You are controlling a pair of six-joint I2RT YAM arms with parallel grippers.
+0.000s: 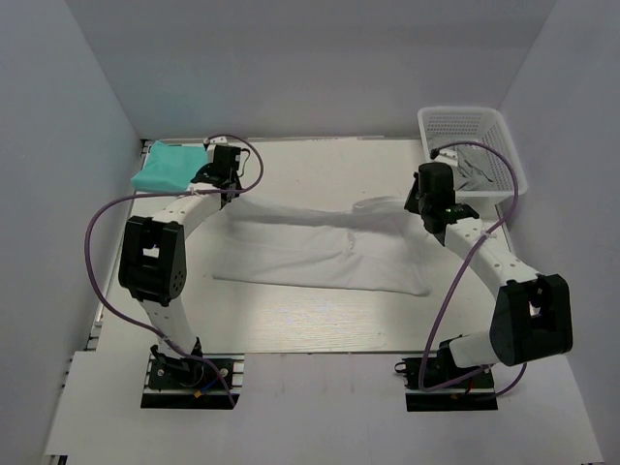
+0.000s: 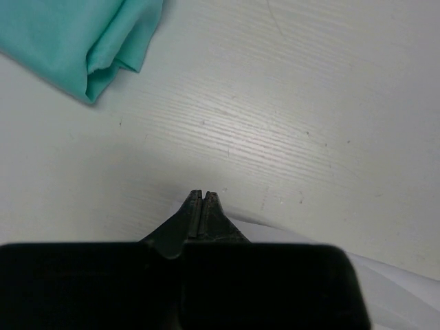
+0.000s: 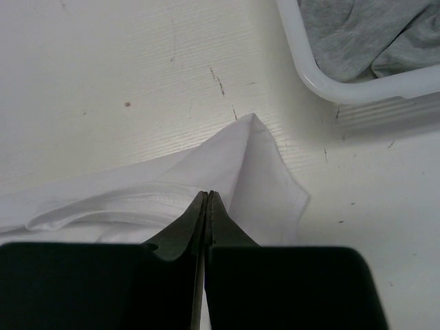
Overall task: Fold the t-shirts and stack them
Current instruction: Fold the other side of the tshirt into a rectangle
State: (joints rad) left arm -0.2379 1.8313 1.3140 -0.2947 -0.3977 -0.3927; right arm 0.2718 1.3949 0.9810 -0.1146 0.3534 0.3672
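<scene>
The white t-shirt (image 1: 320, 254) lies spread across the middle of the table, its far edge pulled into a taut ridge between my two grippers. My left gripper (image 1: 230, 194) is shut at the shirt's far left corner. In the left wrist view its tips (image 2: 200, 194) are closed, with white cloth (image 2: 402, 289) just under them. My right gripper (image 1: 415, 207) is shut on the far right corner; in the right wrist view (image 3: 207, 194) the cloth (image 3: 254, 161) peaks in front of the tips. The folded teal t-shirt (image 1: 170, 167) lies at the far left, also in the left wrist view (image 2: 69, 41).
A white mesh basket (image 1: 472, 116) stands at the far right corner with grey cloth (image 1: 477, 170) inside; its rim (image 3: 357, 89) is close ahead of my right gripper. Grey walls enclose the table on three sides.
</scene>
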